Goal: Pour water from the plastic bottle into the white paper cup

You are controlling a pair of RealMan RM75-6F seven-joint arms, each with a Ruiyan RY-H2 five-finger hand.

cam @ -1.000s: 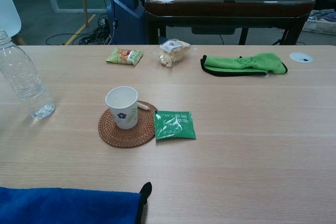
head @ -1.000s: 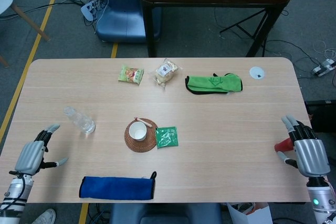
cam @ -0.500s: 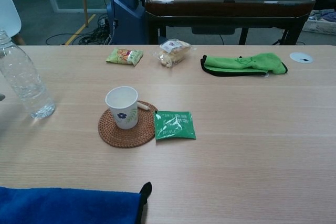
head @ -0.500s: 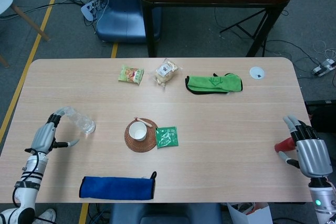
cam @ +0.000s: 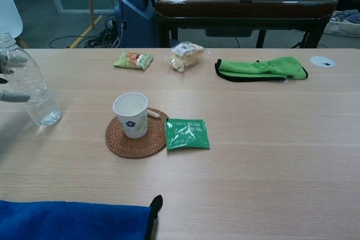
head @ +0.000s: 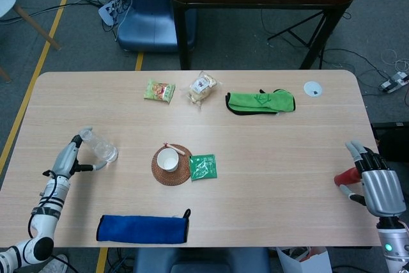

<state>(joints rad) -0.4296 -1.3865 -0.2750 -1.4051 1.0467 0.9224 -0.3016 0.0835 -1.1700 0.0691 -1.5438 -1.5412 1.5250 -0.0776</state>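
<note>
Reaching done: left hand (head: 69, 158) now at bottle (head: 99, 147), mid-left of frame, fingers around it; firm grip? can't tell. Cup (cam: 131, 114) still empty, pour pending.

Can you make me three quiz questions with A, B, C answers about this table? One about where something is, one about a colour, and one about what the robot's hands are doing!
1. Where does the paper cup stand?
A. on the round woven mat
B. on the blue cloth
C. on the floor

2. What colour is the cloth at the far side?
A. red
B. green
C. yellow

3. What is the right hand doing?
A. holding the cup
B. holding the bottle
C. holding a red object, at the table edge

Answers: 1 A, the cup sits on the mat. 2 B, it is bright green. 3 C, only the left hand is at the bottle.
</note>
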